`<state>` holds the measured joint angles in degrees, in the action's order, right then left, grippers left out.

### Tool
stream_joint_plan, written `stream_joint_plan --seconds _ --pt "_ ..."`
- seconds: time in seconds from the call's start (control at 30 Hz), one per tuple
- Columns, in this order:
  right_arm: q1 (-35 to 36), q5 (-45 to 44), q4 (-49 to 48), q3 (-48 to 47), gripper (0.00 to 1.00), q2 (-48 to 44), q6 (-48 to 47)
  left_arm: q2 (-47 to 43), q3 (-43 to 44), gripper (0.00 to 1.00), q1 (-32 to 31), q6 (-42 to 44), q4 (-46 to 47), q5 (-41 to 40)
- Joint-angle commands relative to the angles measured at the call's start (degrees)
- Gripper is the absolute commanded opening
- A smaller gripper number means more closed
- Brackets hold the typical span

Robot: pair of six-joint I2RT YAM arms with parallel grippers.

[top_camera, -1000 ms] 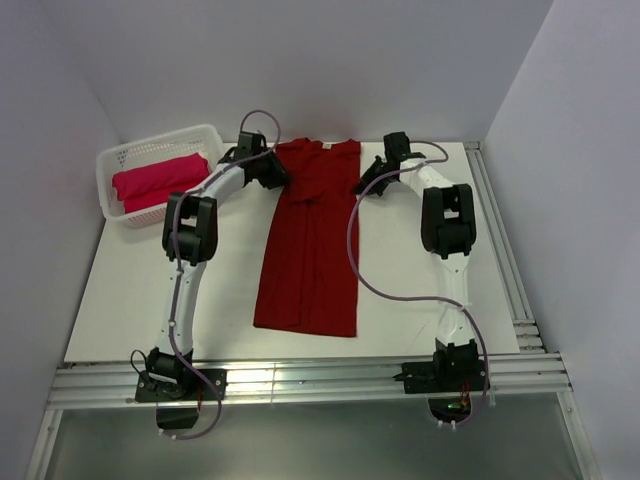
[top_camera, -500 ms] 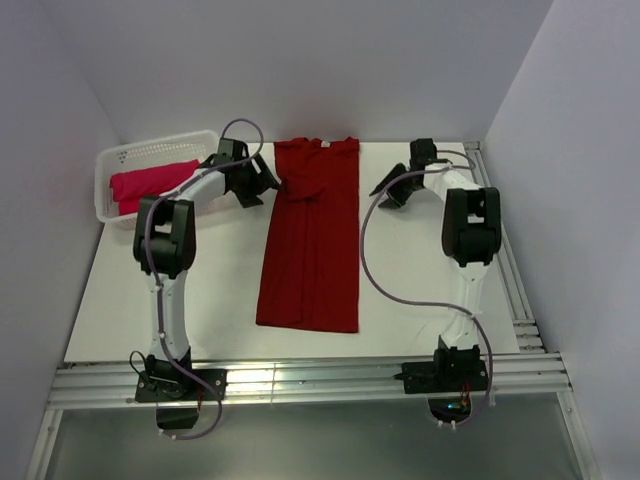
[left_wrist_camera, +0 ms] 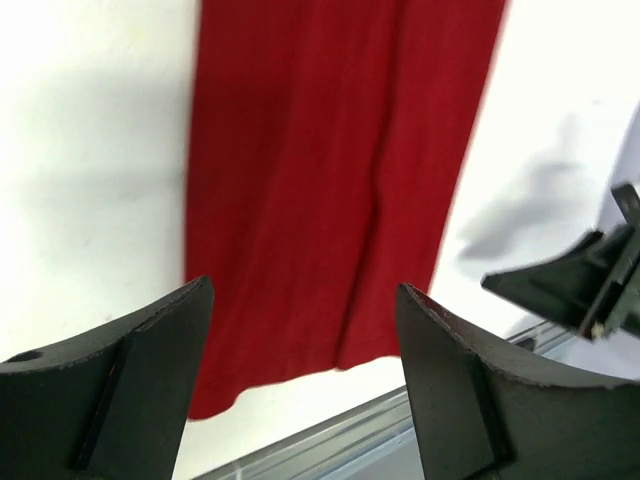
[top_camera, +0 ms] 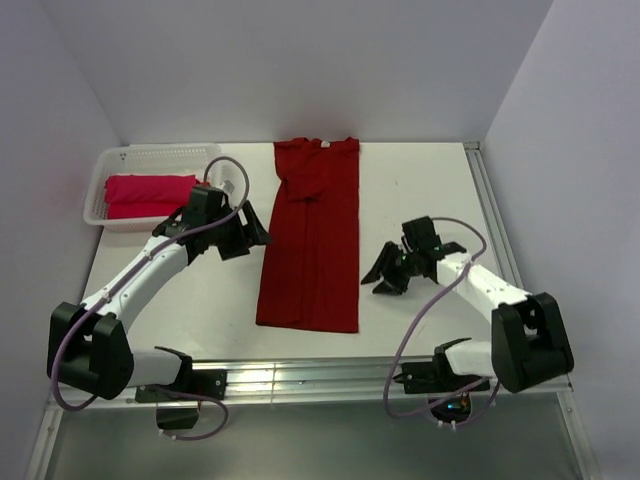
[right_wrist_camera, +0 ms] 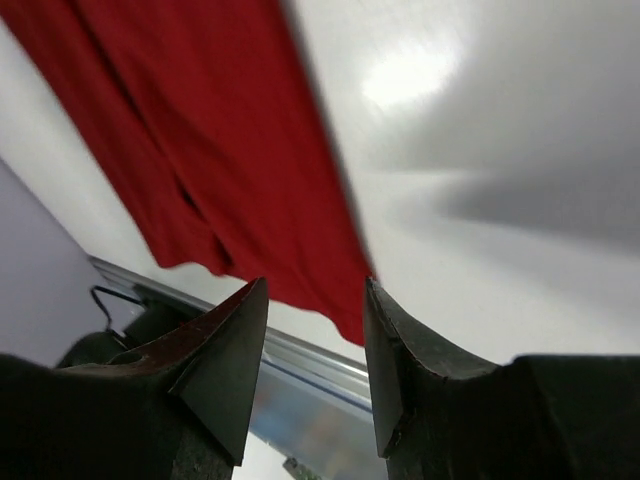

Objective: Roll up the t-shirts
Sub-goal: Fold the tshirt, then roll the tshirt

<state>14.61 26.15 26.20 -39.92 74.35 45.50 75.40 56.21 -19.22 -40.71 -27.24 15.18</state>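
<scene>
On the white worktop (top_camera: 420,200), midway between the two arms, the dark crimson t-shirt (top_camera: 310,240) lies flat. It is folded lengthwise into a long narrow strip, with its collar at the far end and its hem toward the metal rail (top_camera: 300,375) along the near edge. The sleeves are tucked in near the top, where the cloth bunches a little, and no part of the strip is rolled.

The brighter pinkish-red t-shirt (top_camera: 150,193) sits as a folded bundle inside the white lattice basket (top_camera: 112,160) at the far left corner of the worktop, well apart from the crimson one.

The left claw (top_camera: 250,245) hangs just beside the left edge of the crimson strip, about halfway along it. Its fingers are spread wide and hold nothing. From the left wrist, the claw (left_wrist_camera: 300,380) frames the lower stretch of the crimson t-shirt (left_wrist_camera: 330,180), and no cloth lies between its dark fingers (left_wrist_camera: 140,390).

The right claw (top_camera: 380,282) hangs to the right of the strip, nearer the hem end and a little apart from the cloth. Its fingers are also parted and empty. From the right wrist, the claw (right_wrist_camera: 315,360) looks past its fingertips (right_wrist_camera: 235,350) onto the crimson t-shirt (right_wrist_camera: 200,130) and bare worktop.
</scene>
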Motion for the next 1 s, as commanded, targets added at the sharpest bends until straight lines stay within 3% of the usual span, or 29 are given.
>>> stream_joint_plan --seconds 0.0,0.23,0.33,0.47,0.77,0.97 --pt "2.87 -2.24 -1.24 4.40 0.50 -5.78 4.16 -1.90 -4.07 0.79 -0.28 0.99 -1.32 -0.77" --pt "11.31 -5.41 -1.76 11.61 0.50 -14.93 11.09 -14.48 -14.80 0.79 -4.06 -3.58 -5.01 -1.46" --pt "14.21 -6.63 -3.34 13.99 0.50 -15.63 13.56 -16.24 -18.14 0.78 -9.23 -6.91 -5.72 -3.39" --pt "18.77 -8.75 -5.18 15.57 0.49 -14.32 15.85 -14.32 -20.07 0.76 -14.00 -10.87 -6.24 -6.04" --pt "23.79 -10.94 -9.32 16.11 0.46 -7.91 20.77 -8.34 -23.77 0.76 -14.61 -13.43 -1.41 -7.62" --pt "24.41 -10.07 -8.09 14.87 0.38 -5.53 21.04 -2.98 -23.86 0.68 -14.61 -13.08 1.93 -7.27"
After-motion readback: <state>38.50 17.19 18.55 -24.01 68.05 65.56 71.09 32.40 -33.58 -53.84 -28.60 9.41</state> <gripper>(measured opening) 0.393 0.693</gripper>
